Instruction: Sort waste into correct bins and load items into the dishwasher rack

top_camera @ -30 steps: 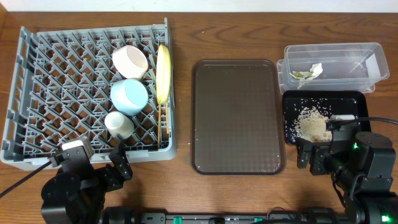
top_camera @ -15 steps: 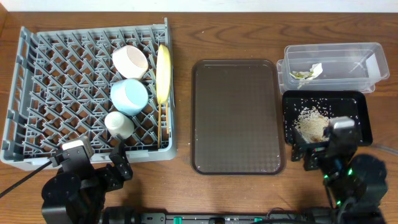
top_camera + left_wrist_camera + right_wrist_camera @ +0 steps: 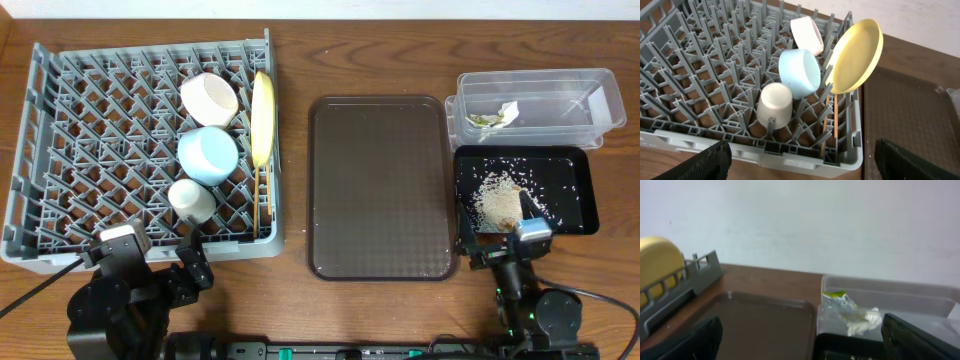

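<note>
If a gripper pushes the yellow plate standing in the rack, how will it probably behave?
The yellow plate looks rigid and smooth, so it is probably stiff and a little slippery. It stands on edge between the dishwasher rack pegs, so a sideways push may tip it.

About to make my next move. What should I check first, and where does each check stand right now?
1. Wrapper in the clear tub: ok.
2. Rice in the black tray: ok.
3. Plate, blue bowl, white bowl and cup in the rack: ok.
4. Chopsticks in the rack, below the plate: ok.
5. Left fingers spread wide, nothing between them: ok.
6. Right fingers spread wide, nothing between them: ok.
</note>
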Action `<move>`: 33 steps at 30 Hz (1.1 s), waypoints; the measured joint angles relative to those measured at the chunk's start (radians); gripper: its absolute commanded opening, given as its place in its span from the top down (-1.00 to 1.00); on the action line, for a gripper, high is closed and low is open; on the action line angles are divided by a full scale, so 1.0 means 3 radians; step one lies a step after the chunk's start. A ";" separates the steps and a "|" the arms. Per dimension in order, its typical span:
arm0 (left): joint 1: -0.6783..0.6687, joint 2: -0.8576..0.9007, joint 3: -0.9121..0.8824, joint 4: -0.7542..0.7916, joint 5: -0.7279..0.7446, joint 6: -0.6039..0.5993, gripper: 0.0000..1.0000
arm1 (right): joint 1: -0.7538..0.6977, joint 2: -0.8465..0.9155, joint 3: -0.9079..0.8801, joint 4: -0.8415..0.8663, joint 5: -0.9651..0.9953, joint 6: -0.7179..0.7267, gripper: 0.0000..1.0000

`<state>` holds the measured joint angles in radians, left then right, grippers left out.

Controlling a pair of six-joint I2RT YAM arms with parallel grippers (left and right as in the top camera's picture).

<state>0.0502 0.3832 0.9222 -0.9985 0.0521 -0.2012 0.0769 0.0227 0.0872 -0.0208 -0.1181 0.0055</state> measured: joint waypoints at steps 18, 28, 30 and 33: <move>0.0000 0.0000 0.0000 0.0001 0.0000 0.0000 -0.85 | 0.0000 -0.0011 -0.0264 -0.0139 0.0000 -0.0146 -0.99; 0.0000 0.0000 0.0000 0.0001 0.0000 0.0000 -0.85 | 0.0000 -0.0011 -0.0264 -0.0139 0.0001 -0.0146 -0.99; 0.0000 0.0000 0.0000 0.0001 0.0000 0.0000 -0.85 | 0.0000 -0.0011 -0.0264 -0.0137 0.0000 -0.0146 -0.98; 0.0000 0.0000 0.0000 0.0001 0.0000 0.0000 -0.86 | 0.0000 -0.0011 -0.0264 -0.0137 0.0001 -0.0146 -0.99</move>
<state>0.0502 0.3832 0.9222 -0.9981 0.0521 -0.2012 0.0769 0.0193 0.0078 -0.0620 -0.1177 -0.0383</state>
